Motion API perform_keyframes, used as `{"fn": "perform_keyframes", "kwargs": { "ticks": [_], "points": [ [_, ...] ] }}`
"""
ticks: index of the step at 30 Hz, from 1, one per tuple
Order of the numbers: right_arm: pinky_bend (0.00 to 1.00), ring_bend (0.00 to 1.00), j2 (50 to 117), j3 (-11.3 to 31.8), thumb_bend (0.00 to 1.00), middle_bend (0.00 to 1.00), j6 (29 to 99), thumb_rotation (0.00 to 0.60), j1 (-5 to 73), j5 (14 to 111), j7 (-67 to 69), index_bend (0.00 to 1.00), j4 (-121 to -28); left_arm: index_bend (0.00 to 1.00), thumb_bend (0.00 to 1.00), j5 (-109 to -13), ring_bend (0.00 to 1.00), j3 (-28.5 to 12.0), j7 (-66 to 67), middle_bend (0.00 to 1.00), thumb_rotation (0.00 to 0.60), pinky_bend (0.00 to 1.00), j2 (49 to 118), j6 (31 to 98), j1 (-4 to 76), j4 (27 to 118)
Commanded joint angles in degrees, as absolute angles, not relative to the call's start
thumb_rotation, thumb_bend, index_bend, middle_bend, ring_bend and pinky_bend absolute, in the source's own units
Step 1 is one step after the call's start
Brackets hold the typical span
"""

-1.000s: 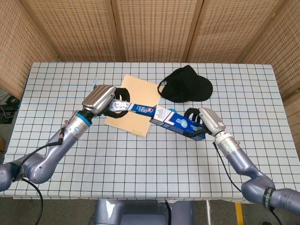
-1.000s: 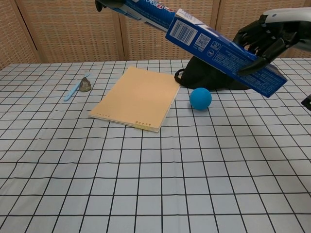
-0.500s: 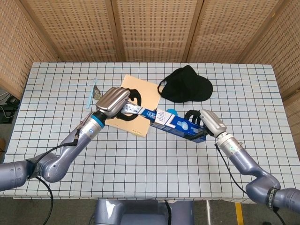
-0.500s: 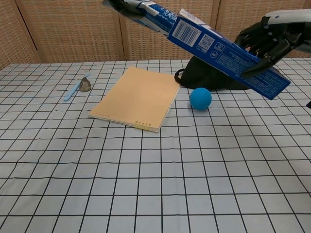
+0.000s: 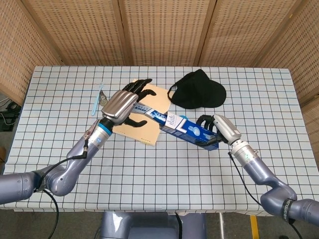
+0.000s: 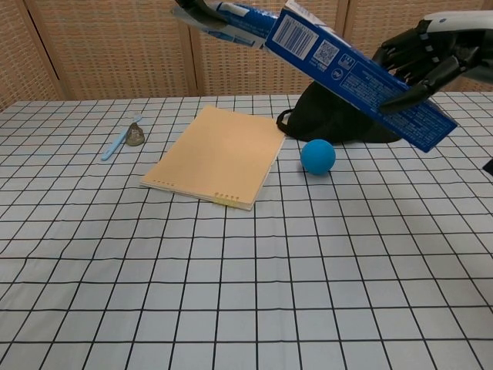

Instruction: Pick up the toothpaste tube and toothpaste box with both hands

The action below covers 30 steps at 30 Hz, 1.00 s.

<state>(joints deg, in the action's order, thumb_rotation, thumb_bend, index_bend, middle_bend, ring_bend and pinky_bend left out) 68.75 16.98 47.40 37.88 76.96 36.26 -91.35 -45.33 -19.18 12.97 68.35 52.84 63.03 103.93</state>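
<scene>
Toothpaste box (image 5: 189, 131): long, blue, white panels, barcode on long side, held tilted above table (image 5: 164, 184). Right hand (image 5: 215, 128) fingers wrapped round lower end. Toothpaste tube (image 5: 149, 113): blue-white, slid into box's open end. Left hand (image 5: 124, 102) fingers spread around tube; grip unclear.

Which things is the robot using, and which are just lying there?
Using: toothpaste tube, toothpaste box, left hand, right hand.
Just lying there: notebook, blue ball, black cap, toothbrush.
</scene>
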Motion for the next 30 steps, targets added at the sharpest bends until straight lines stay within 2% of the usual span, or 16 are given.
{"fn": "perform_keyframes", "kwargs": {
  "ticks": [1, 9, 15, 20, 30],
  "points": [
    [0.63, 0.61, 69.1, 17.1, 0.16, 0.56, 48.1, 0.600, 37.8, 77.2, 38.4, 0.70, -91.1, 0.22, 0.21, -45.8, 0.00, -19.5, 12.3, 0.01, 0.600, 0.08, 68.2, 53.5, 62.6, 104.3],
    [0.63, 0.61, 70.8, 18.1, 0.16, 0.56, 51.2, 0.600, 36.3, 76.3, 46.2, 0.70, -87.9, 0.23, 0.21, -50.7, 0.00, -19.8, 8.0, 0.01, 0.600, 0.08, 65.3, 56.2, 58.3, 107.6],
    [0.63, 0.61, 72.8, 19.2, 0.16, 0.56, 55.0, 0.600, 34.8, 76.6, 54.8, 0.70, -84.3, 0.24, 0.21, -57.1, 0.00, -18.5, 3.5, 0.01, 0.600, 0.08, 63.6, 60.1, 53.1, 108.8],
    [0.63, 0.61, 74.7, 20.1, 0.16, 0.56, 59.1, 0.600, 33.7, 78.0, 62.0, 0.70, -81.1, 0.24, 0.21, -61.3, 0.00, -17.2, 0.4, 0.01, 0.600, 0.08, 61.8, 60.8, 49.8, 108.6],
    [0.63, 0.61, 75.4, 19.4, 0.16, 0.56, 61.3, 0.600, 32.8, 79.5, 68.9, 0.70, -78.9, 0.24, 0.21, -65.0, 0.00, -14.2, -2.5, 0.01, 0.600, 0.08, 61.3, 61.6, 45.0, 106.1]
  ]
}}
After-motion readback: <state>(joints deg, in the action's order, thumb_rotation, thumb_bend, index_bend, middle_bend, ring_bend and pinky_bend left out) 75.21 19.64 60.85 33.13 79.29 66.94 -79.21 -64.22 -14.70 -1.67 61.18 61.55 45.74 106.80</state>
